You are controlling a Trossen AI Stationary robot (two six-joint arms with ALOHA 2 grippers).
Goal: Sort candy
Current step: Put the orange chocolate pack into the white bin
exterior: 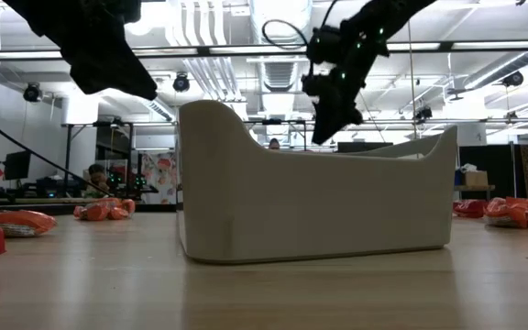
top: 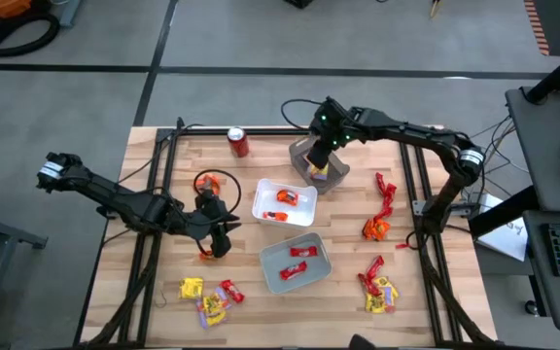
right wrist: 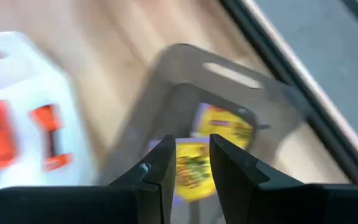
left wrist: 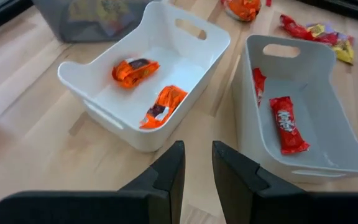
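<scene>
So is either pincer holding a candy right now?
No. The left pincer shows an empty gap. The right pincer hangs over the grey tray, nothing between its fingers.

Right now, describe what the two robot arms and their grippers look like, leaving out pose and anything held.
Both arms are dark, nearly black, built of jointed segments. The left gripper ends in two flat black fingers with squared tips; the right gripper has the same pair. A black cable loops above the right arm's wrist, where small green lights glow. The left arm has a pale block at its rear end.
</scene>
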